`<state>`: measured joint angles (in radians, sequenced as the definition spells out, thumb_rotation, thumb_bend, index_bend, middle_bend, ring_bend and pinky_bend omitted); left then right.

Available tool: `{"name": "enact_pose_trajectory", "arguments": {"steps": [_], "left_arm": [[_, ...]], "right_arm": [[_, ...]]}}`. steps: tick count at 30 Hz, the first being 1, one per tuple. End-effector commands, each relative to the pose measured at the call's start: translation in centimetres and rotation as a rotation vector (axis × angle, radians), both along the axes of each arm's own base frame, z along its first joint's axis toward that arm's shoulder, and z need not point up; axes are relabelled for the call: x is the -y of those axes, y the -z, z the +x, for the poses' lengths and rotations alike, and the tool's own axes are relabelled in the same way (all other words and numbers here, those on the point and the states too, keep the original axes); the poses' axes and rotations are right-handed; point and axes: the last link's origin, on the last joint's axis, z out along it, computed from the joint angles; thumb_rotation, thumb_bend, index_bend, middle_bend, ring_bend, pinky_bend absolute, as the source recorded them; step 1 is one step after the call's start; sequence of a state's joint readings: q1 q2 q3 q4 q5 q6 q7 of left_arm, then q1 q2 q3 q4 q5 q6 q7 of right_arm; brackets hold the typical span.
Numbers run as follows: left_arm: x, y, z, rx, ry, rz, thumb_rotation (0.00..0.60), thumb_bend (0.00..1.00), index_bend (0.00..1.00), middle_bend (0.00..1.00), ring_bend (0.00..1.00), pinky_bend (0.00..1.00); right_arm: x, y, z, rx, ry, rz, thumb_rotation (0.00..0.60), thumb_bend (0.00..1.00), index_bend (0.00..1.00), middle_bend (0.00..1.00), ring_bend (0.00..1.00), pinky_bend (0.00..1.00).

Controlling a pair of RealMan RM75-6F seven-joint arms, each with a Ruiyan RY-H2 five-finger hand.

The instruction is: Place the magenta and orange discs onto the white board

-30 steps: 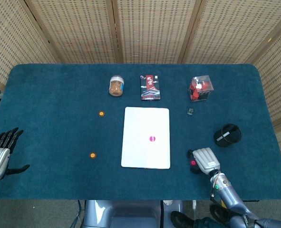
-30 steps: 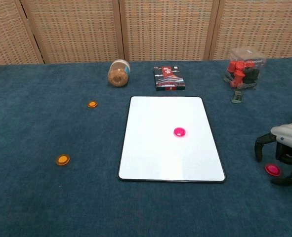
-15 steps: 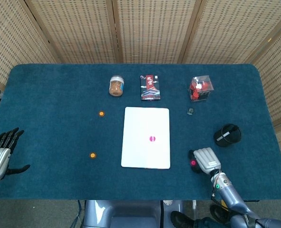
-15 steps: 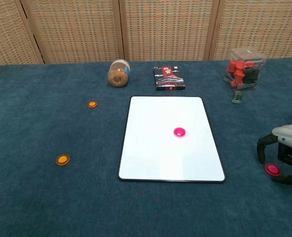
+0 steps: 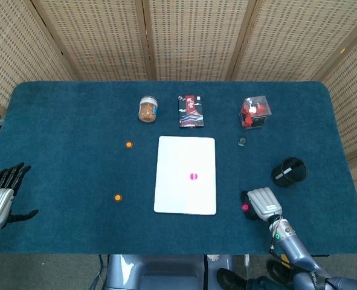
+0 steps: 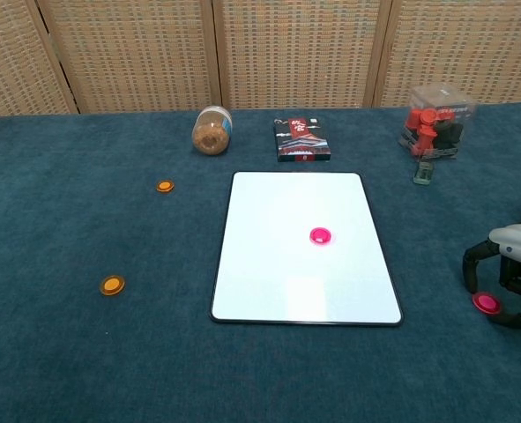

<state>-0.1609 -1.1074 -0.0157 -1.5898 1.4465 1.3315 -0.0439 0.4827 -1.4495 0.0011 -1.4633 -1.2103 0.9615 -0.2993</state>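
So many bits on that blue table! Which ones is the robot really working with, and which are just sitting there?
Part of the job:
white board
magenta disc on the board
magenta disc on the cloth under the right hand
two orange discs

Just lying about:
brown jar
dark card box
clear box of red pieces
black cup

One disc (image 6: 320, 235) is lying on the board (image 6: 269, 282) at the table's (image 5: 57, 115) middle. Two discs (image 6: 112, 285) (image 6: 164, 186) are sitting left of the board. A jar (image 6: 212, 130), a box (image 6: 302, 139) and a case (image 6: 435, 121) are lining the far edge. Another disc (image 6: 485, 303) is lying right of the board, under the right hand (image 6: 514, 273).
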Motion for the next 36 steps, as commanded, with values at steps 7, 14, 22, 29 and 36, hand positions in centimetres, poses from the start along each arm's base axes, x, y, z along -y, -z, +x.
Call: {"name": "enact_pose_trajectory", "arguments": {"steps": [7, 14, 22, 29, 36], "left_arm": [[0.0, 0.1, 0.0, 0.000, 0.000, -0.003, 0.600, 0.00, 0.00, 0.00, 0.00, 0.00], [0.0, 0.1, 0.0, 0.000, 0.000, -0.004, 0.600, 0.00, 0.00, 0.00, 0.00, 0.00], [0.0, 0.0, 0.0, 0.000, -0.002, -0.003, 0.600, 0.00, 0.00, 0.00, 0.00, 0.00], [0.0, 0.0, 0.0, 0.001, -0.003, -0.004, 0.600, 0.00, 0.00, 0.00, 0.00, 0.00], [-0.1, 0.0, 0.0, 0.003, -0.005, -0.007, 0.600, 0.00, 0.00, 0.00, 0.00, 0.00]], "right_arm": [[0.1, 0.2, -0.3, 0.000, 0.012, 0.007, 0.600, 0.31, 0.51, 0.96, 1.00, 1.00], [0.1, 0.0, -0.3, 0.007, 0.010, 0.000, 0.600, 0.31, 0.53, 0.96, 1.00, 1.00], [0.3, -0.3, 0.5, 0.018, -0.012, -0.007, 0.600, 0.32, 0.53, 0.96, 1.00, 1.00], [1.7, -0.7, 4.9, 0.063, -0.082, -0.013, 0.600, 0.31, 0.53, 0.96, 1.00, 1.00], [3.3, 0.0, 10.4, 0.098, -0.127, 0.004, 0.600, 0.32, 0.53, 0.96, 1.00, 1.00]]}}
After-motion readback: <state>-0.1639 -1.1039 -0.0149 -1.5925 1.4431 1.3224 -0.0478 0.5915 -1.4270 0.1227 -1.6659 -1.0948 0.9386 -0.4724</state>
